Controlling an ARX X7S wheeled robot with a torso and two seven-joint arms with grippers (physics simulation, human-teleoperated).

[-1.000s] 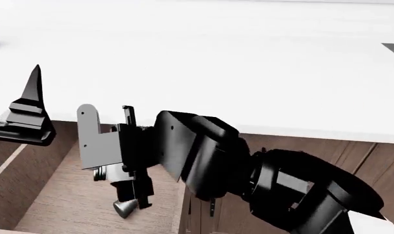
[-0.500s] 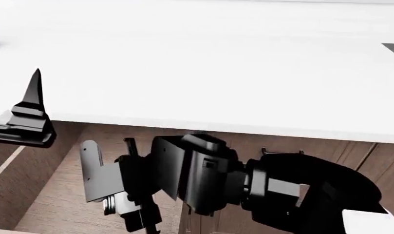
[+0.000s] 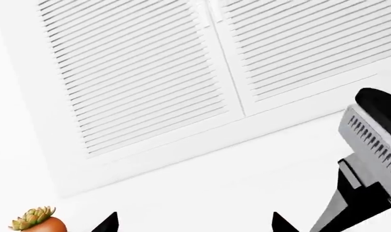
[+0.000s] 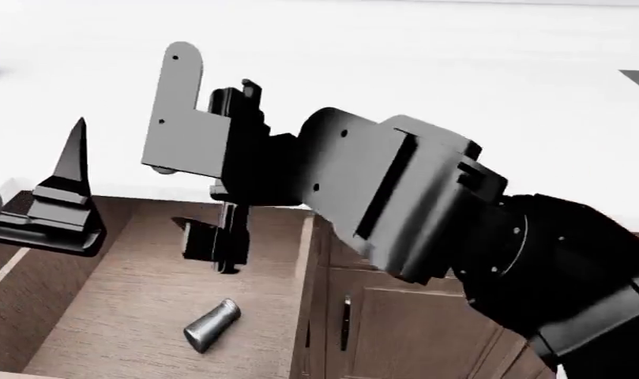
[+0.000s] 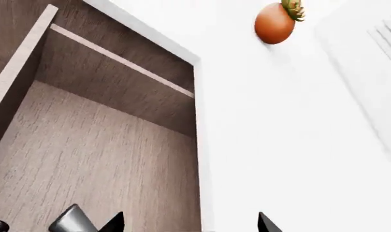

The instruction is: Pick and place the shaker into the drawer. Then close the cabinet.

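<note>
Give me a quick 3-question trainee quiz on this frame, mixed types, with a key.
1. True or false: the shaker lies on its side on the drawer floor.
2. The right gripper is: A) shut on the shaker B) open, above the drawer C) not in view.
3. Fill in: the drawer is ____ (open/closed).

Key: 1 true. 2 B; the shaker lies apart from its fingers. 3 open; the closing step is not yet done.
</note>
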